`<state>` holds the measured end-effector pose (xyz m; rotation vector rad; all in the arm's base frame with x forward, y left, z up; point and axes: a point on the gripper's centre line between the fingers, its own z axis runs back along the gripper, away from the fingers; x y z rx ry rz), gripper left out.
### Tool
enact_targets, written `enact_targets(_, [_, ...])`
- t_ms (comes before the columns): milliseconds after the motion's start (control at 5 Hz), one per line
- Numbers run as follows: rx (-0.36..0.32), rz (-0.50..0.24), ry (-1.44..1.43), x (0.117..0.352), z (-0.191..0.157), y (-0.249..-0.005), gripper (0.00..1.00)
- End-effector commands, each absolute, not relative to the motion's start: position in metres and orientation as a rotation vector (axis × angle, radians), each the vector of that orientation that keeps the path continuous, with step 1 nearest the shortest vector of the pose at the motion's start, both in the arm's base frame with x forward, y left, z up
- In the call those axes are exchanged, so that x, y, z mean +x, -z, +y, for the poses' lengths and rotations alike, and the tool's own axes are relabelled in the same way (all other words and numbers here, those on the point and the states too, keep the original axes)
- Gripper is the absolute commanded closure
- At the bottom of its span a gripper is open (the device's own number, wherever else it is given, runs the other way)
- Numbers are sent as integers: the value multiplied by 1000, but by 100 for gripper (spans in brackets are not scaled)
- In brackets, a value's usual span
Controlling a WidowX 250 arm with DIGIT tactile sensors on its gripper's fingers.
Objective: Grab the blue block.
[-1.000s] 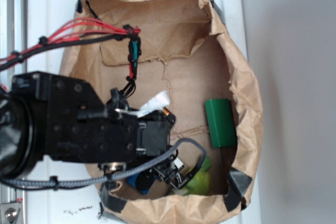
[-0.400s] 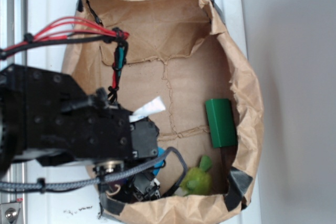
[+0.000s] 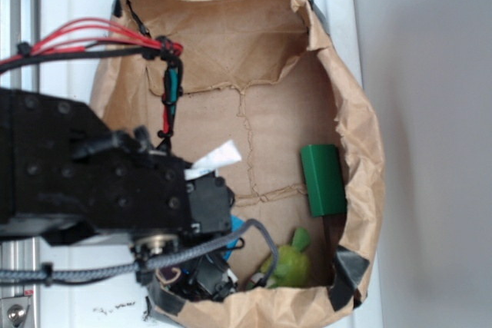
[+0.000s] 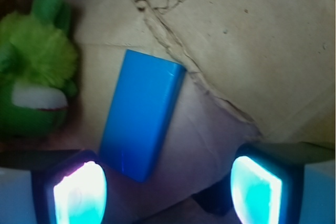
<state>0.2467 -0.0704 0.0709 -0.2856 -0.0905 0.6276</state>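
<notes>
Hanging over blue block (image 4: 142, 114), gripper (image 4: 168, 187) fingers wide apart, ready to drop around it; plush toy (image 4: 34, 72) just left.

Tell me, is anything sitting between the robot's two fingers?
Yes. In the wrist view, the near end of the blue block lies between the open fingers, closer to the left one; the rest of the gap is mostly bare brown paper.
</notes>
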Motion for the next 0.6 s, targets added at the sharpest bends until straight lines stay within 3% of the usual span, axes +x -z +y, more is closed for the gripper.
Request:
enact_targets(0, [-287,-172,-656,265,-72,-76,0])
enact_targets(200, [-216,-188,-677,271,-57,-55,0])
enact_targets(400, [-198,-185,-678,270,-54,-40,0])
